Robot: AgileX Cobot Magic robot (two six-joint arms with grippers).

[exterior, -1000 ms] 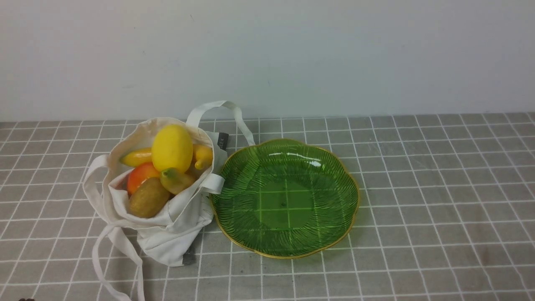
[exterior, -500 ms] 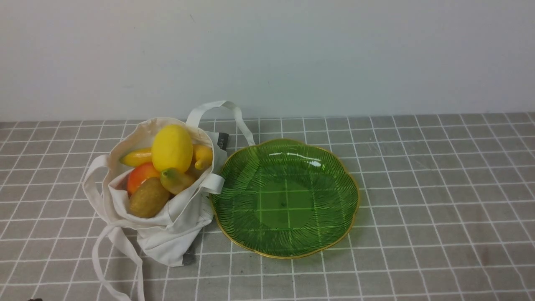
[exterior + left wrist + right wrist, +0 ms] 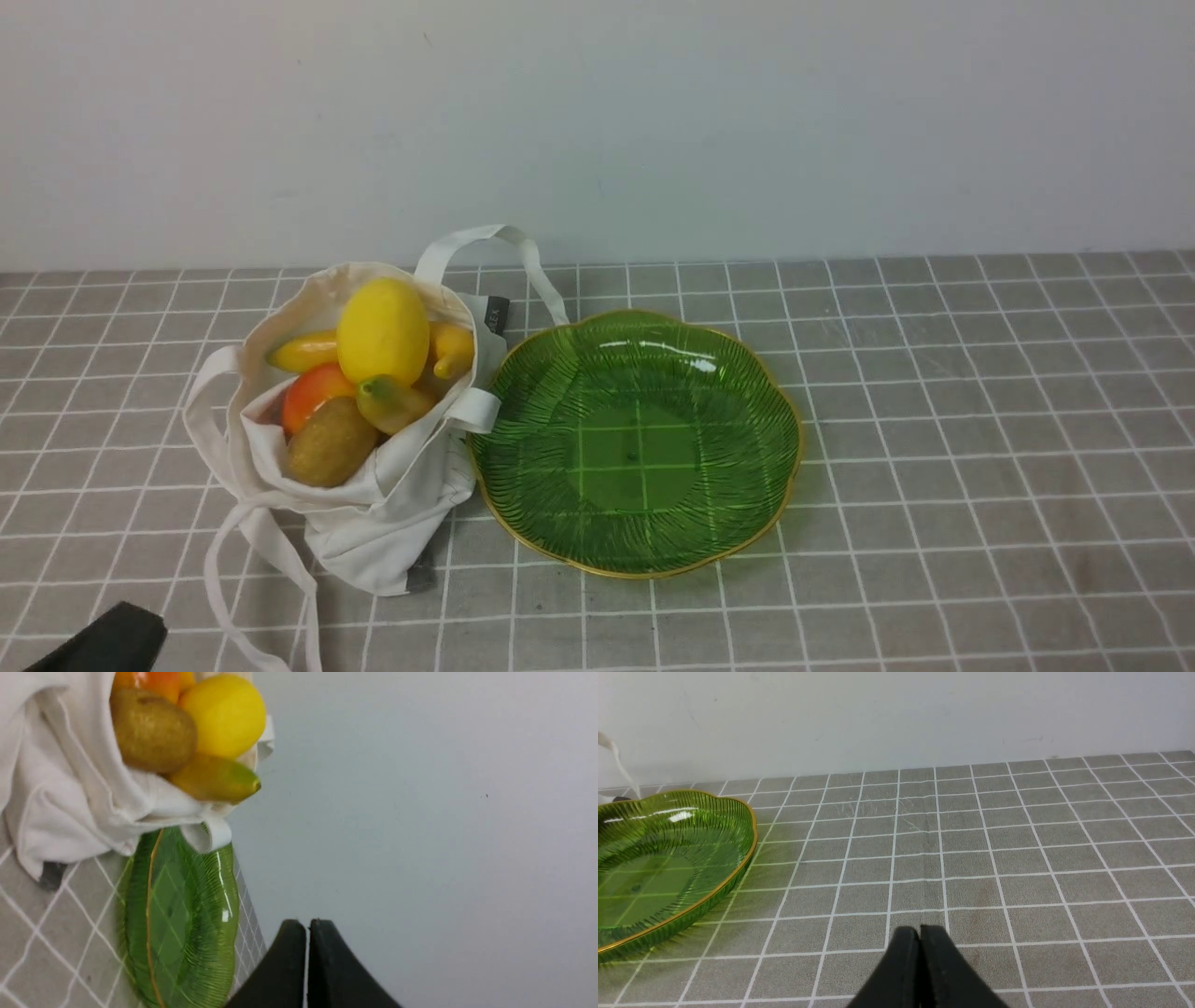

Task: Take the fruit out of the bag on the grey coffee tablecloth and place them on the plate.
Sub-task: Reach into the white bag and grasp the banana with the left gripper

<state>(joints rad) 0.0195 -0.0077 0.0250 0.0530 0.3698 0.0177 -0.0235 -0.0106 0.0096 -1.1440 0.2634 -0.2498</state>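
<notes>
Five or more toy fruits are in the cloth tote bag [image 3: 355,523]: the lemon [image 3: 384,331], the kiwi [image 3: 331,442], the red-orange fruit [image 3: 316,396] and yellow banana-like pieces [image 3: 306,351]. This bag lies just beside the green glass plate [image 3: 637,448], to the left of it. Both are on the grey checked tablecloth [image 3: 943,467]. Nearer to the camera than the plate, and further left, is the left gripper [image 3: 308,926], its fingers pressed together. The right gripper [image 3: 920,933] has also its fingertips closed, to the right of the plate.

Grey gridded tablecloth [image 3: 934,523] bears tote [image 3: 364,537] beside green plate [image 3: 794,467].
</notes>
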